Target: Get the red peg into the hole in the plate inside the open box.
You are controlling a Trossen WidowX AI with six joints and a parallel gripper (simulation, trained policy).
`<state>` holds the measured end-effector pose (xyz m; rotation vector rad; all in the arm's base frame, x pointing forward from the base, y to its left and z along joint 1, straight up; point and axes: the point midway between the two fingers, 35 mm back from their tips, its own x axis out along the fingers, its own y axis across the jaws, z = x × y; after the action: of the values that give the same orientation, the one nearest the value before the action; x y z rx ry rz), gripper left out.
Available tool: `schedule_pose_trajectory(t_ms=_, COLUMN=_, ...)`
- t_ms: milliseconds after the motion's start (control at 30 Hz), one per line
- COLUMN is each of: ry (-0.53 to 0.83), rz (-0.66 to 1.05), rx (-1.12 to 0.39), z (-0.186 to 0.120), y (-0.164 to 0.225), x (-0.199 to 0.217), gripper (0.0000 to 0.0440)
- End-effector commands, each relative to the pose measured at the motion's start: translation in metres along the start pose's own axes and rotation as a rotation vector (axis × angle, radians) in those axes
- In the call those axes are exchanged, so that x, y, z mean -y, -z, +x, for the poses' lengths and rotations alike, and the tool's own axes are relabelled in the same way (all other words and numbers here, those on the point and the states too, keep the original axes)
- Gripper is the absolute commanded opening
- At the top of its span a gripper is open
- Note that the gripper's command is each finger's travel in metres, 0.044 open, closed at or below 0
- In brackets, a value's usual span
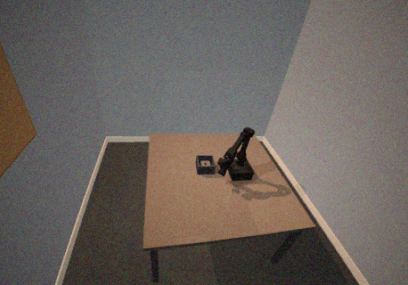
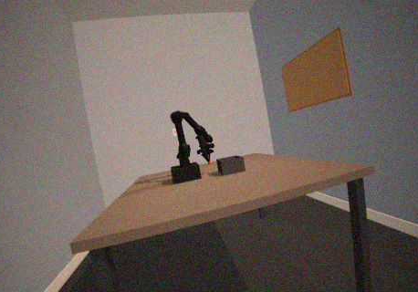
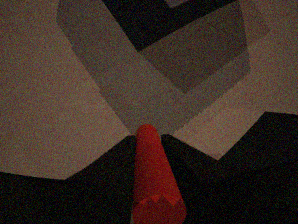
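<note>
Fingers [image 2: 209, 161] around red peg [image 2: 209, 159] [image 3: 154, 170], just beside box's outer edge [image 1: 205, 172] [image 2: 231, 166] [image 3: 112, 75].

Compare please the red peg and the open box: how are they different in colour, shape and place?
The red peg is bright red, while the open box is dark grey. The peg is a slim round rod; the box is wide, angular and hollow. The peg is held by the gripper, outside the box, whereas the box sits on the table.
</note>
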<state>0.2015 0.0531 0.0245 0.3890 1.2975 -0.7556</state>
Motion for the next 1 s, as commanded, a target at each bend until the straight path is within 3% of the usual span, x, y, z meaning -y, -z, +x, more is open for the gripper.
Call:
schedule_pose_trajectory(t_ms=0, ry=-0.02, rz=-0.009, rx=0.028, z=-0.012, y=-0.014, x=-0.003, gripper=0.0)
schedule_pose_trajectory(t_ms=500, ry=-0.035, rz=-0.009, rx=0.077, z=-0.041, y=-0.069, x=-0.006, gripper=0.0)
schedule_pose_trajectory(t_ms=967, ry=-0.036, rz=0.074, rx=0.053, z=-0.035, y=-0.116, x=0.01, gripper=0.0)
